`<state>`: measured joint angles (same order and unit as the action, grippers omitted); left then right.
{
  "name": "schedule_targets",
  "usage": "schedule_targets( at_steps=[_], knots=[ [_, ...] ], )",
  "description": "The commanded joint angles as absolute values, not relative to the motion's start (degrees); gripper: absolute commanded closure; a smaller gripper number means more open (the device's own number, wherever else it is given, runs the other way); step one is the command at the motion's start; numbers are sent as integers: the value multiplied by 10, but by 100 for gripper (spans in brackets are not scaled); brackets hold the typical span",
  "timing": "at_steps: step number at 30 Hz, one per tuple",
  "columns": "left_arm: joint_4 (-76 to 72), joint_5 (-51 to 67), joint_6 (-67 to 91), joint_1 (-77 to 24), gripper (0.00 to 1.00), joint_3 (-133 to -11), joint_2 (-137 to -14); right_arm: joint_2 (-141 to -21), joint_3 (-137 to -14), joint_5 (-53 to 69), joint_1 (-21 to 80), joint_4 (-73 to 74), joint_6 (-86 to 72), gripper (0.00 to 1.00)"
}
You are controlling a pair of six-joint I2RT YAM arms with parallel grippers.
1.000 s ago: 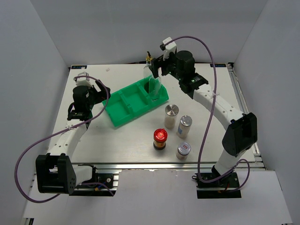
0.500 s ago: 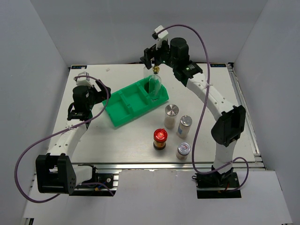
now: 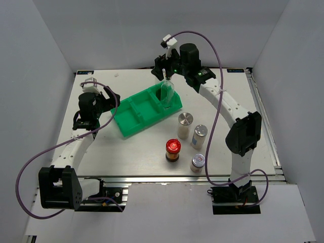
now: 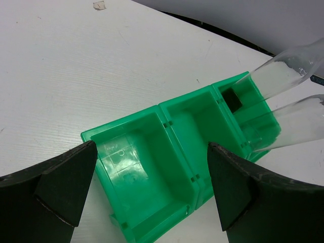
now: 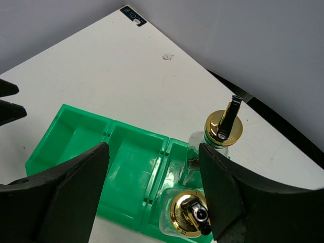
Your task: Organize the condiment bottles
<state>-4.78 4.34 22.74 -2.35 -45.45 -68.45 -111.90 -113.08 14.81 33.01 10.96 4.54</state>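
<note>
Moved: the right tool (image 3: 165, 75) has been moving sideways over the cruets (image 3: 167, 92) and is now hanging above them.
Top view: the cruets are standing in the end compartment of the green tray (image 3: 136, 119); the red-lidded jar (image 3: 173, 150) and the silver-lidded jars (image 3: 185, 125) are waiting on the desk (image 3: 126, 152).
Left wrist: the left tool (image 4: 152, 152) is gaping wide and empty, facing the tray.
Right wrist: the fingers (image 5: 66, 192) are standing apart and holding nothing; the arm should be rising straight up, keeping clear of the gold pourers (image 5: 223, 126).

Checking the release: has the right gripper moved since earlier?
Yes. In the overhead view the right gripper has shifted left against the green tray.
</note>
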Motion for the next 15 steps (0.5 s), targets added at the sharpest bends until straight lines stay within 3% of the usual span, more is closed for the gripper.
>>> schedule_targets(
  at_steps=[1,7,15],
  knots=[
    [-59,54,224,-24,2,-461,-675,-1104,-1157,169,331,114,42,25],
    [-60,54,227,-24,2,-462,-679,-1084,-1134,156,331,113,50,28],
    [-57,55,228,-23,2,-464,-680,-1066,-1114,156,331,113,50,44]
  ],
)
